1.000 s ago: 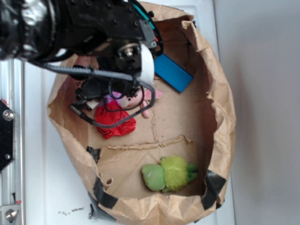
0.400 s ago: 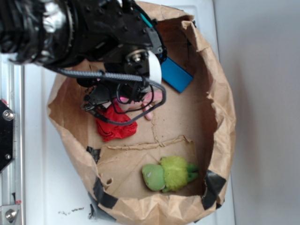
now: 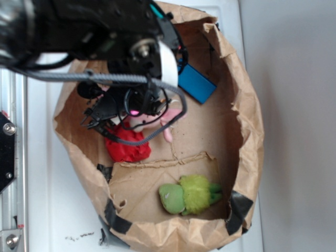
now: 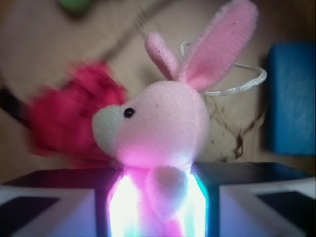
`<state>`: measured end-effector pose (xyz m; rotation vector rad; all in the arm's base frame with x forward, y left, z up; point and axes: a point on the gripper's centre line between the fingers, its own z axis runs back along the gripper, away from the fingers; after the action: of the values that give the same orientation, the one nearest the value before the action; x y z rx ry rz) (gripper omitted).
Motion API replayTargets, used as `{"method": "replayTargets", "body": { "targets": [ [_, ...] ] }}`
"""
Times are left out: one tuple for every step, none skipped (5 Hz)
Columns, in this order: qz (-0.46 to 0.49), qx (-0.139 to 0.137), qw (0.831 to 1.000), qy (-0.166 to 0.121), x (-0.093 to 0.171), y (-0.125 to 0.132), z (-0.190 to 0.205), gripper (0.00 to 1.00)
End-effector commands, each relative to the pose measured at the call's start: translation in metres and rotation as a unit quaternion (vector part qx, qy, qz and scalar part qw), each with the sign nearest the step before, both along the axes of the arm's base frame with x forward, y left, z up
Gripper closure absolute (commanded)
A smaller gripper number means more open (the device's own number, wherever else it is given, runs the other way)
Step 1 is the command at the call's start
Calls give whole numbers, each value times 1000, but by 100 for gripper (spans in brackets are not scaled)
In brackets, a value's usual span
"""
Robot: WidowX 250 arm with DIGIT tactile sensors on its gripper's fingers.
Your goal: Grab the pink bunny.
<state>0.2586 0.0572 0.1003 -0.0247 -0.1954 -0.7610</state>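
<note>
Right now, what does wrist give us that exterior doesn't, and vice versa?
Wrist only: the pink bunny sits clamped between the gripper fingers, face, black eye and upright ears clear, with a white string loop behind the ears.

Exterior only: the brown paper bag walls, the green plush near the lower edge, and the arm hiding most of the bunny.

Both: the bunny, the red ball beside it and the blue block.

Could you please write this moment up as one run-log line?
phase: grasp | gripper: shut on pink bunny | bunny: between the fingers, head and ears sticking out | nearby: red ball beside it, inside paper bag
</note>
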Motion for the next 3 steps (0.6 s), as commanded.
{"method": "replayTargets", "body": {
  "targets": [
    [15, -18, 998, -50, 5, -1, 64, 100],
    [32, -12, 998, -57, 5, -5, 77, 100],
    [70, 0, 995, -71, 5, -16, 89, 100]
  ]
}}
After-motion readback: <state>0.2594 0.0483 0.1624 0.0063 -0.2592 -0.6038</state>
